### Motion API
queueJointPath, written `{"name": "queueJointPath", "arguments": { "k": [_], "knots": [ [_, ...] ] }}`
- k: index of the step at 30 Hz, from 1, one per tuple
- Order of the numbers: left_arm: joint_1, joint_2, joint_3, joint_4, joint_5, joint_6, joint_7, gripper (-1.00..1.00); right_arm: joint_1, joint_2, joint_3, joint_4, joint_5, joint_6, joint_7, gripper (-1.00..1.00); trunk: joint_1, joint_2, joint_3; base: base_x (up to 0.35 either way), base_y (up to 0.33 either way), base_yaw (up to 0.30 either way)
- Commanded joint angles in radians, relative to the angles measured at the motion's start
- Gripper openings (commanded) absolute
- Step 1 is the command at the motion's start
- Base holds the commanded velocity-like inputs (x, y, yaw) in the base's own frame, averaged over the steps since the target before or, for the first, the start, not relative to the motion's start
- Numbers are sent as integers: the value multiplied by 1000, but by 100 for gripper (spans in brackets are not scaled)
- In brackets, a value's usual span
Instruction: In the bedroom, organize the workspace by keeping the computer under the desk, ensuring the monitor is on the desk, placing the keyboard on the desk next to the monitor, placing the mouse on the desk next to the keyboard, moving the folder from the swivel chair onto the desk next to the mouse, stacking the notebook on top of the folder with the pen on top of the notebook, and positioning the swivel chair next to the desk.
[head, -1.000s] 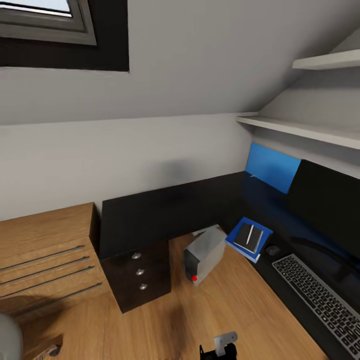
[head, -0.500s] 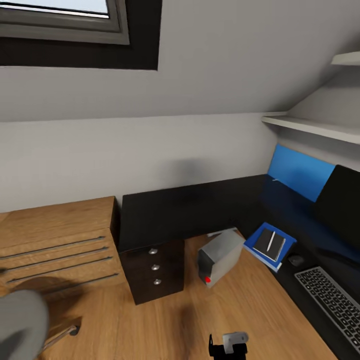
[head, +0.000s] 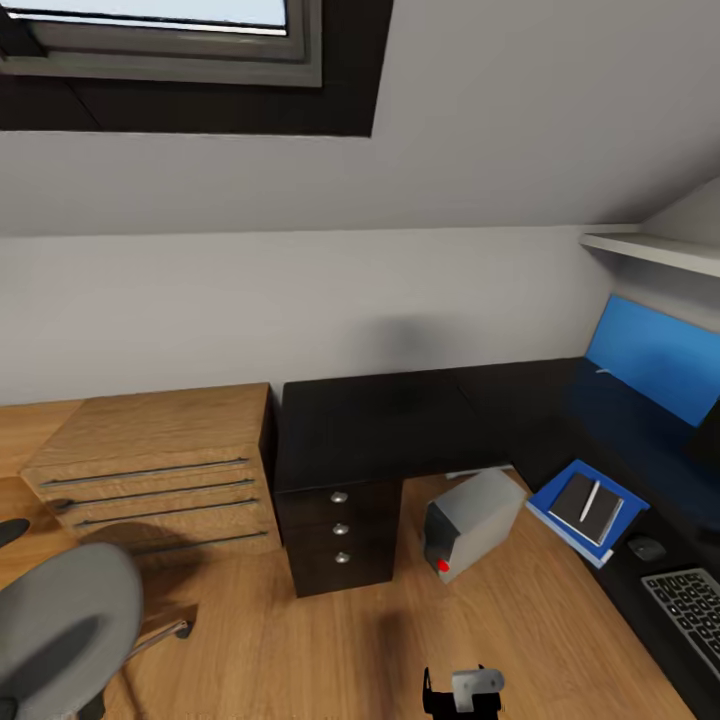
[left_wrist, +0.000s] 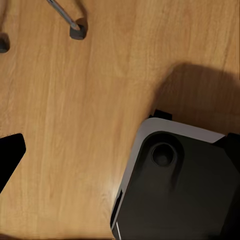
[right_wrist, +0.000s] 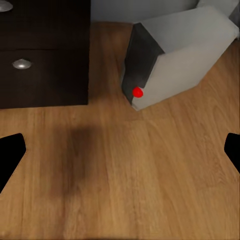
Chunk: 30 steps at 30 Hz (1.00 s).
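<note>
Down at the right gripper, the two black fingertips stand wide apart at the sides of the right wrist view, holding nothing, with bare wooden floor between them. Ahead of them the computer, a light-grey tower with a red dot, stands on the floor just beside the desk's dark drawer unit. For the left gripper, one black fingertip shows over the floor; I cannot tell how far it is open. Further out, on the desk, the blue folder lies near the front edge with the notebook and pen stacked on it, the mouse and keyboard beside. The swivel chair stands well apart from the desk. Bringing the chair over appears to be the step left; it calls for turning toward it and gripping it.
</note>
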Motion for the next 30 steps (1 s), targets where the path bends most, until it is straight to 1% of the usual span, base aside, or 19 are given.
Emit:
{"name": "queueJointPath", "arguments": {
  "k": [1,9,12,15,16,19,20,25,26,28,29,30],
  "knots": [
    [0,1,-8,-2,11,-3,7,100,0,0,9,-1,-2,-1,-8,100,1,-2,-2,0,0,257],
    [0,4,-9,-2,11,-3,7,100,0,-6,7,3,-2,-8,-8,100,1,-2,-7,0,0,257],
    [0,4,-9,-2,11,-3,7,100,0,-14,7,6,-2,-9,-8,100,1,-2,-8,0,0,257],
    [0,4,-9,-2,11,-4,7,100,1,-28,7,14,-3,-10,-8,100,1,-2,-10,0,0,256],
    [0,4,-9,-2,11,-4,7,100,4,-40,7,17,-4,-13,-8,100,1,-2,-11,0,0,256],
    [0,4,-8,-2,11,-4,7,100,16,-61,7,21,-5,-27,-9,100,1,-2,-13,0,0,256],
    [0,4,-8,-2,11,-5,7,100,36,-83,7,22,-6,-51,-9,100,1,-2,-14,0,0,253],
    [0,4,-8,-2,11,-5,7,100,70,-121,7,24,-7,-89,-8,100,1,-2,-18,0,0,253],
    [0,4,-8,-2,11,-4,7,100,85,-134,7,24,-7,-100,-8,100,1,-2,-19,0,0,252],
    [0,4,-8,-2,11,-4,7,100,101,-146,7,24,-8,-110,-8,100,1,-2,-20,0,0,252],
    [0,4,-8,-2,11,-4,7,100,122,-158,7,24,-9,-128,-9,100,1,-2,-21,0,0,251],
    [0,4,-8,-2,11,-4,7,100,127,-161,7,24,-9,-134,-9,100,1,-2,-22,0,0,251]
  ]
}}
